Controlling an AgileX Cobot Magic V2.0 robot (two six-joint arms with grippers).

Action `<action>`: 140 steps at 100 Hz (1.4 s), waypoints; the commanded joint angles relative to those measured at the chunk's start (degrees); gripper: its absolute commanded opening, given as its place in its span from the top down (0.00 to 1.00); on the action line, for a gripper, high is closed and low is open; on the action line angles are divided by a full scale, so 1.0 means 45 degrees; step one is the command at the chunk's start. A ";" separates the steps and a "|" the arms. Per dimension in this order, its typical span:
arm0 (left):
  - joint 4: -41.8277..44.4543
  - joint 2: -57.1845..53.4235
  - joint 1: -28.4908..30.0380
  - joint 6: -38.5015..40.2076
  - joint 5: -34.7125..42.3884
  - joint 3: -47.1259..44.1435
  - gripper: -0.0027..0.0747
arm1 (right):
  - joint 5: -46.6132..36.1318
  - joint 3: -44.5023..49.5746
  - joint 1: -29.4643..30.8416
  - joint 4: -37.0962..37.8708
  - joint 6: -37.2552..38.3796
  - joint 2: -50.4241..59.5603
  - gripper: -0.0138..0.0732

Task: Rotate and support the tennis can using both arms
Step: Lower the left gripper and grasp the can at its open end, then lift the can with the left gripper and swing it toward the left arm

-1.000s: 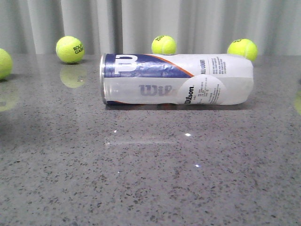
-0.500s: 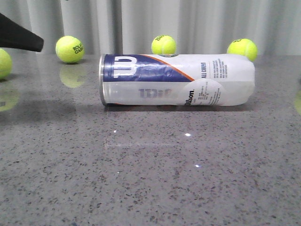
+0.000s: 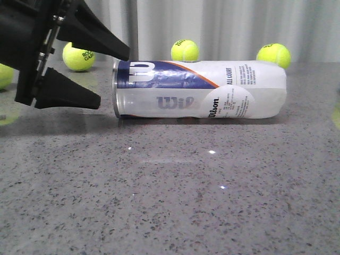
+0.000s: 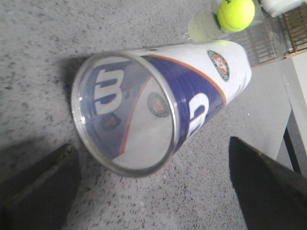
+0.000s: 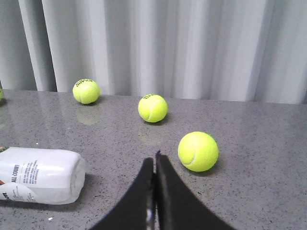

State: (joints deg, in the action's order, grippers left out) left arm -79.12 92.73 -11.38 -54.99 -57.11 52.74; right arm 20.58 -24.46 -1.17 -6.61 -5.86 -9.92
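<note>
The tennis can (image 3: 201,89) lies on its side on the grey table, silver rim end to the left, white closed end to the right. My left gripper (image 3: 112,77) is open, its two black fingers just left of the rim end, one above and one below, not touching. The left wrist view looks into the can's clear rim end (image 4: 123,111), with a finger (image 4: 41,191) on each side of it. My right gripper (image 5: 155,160) is shut and empty, out of the front view. The can's white end (image 5: 41,175) lies to its left in the right wrist view.
Tennis balls stand behind the can at the curtain: one behind my left gripper (image 3: 78,56), one in the middle (image 3: 185,50), one at the right (image 3: 273,54), and one at the far left edge (image 3: 5,72). A ball (image 5: 197,151) lies close beside my right gripper.
My left gripper has come in from the left edge and now stands open at the can's rim end. The can has rolled slightly about its axis, its label shifting.
</note>
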 commanded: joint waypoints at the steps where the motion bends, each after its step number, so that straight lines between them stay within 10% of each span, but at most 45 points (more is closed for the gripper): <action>1: -0.1121 -0.0152 -0.0269 -0.0337 -0.0504 0.0572 0.19 | -0.0987 -0.0312 0.0048 -0.0083 -0.0001 -0.0138 0.92; 40: -0.1715 0.0254 -0.1129 -0.0933 -0.0588 0.1458 0.22 | -0.0987 -0.0312 0.0048 -0.0083 -0.0001 -0.0138 0.92; 71: -0.1882 0.0254 -0.1245 -0.1473 -0.0588 0.1458 1.00 | -0.0987 -0.0312 0.0048 -0.0083 -0.0001 -0.0138 0.92; 110: -0.1214 -0.1242 -0.1245 -0.2609 -0.1201 0.1458 0.99 | -0.0987 -0.0312 0.0048 -0.0083 -0.0001 -0.0138 0.92; 140: 0.2770 -0.5727 -0.1245 -0.1090 -0.0075 0.1469 0.99 | -0.0987 -0.0312 0.0048 -0.0083 -0.0001 -0.0138 0.92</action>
State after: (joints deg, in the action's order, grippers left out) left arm -69.78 74.19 -16.50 -64.22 -58.53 57.85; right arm 20.58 -24.46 -1.17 -6.61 -5.76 -9.92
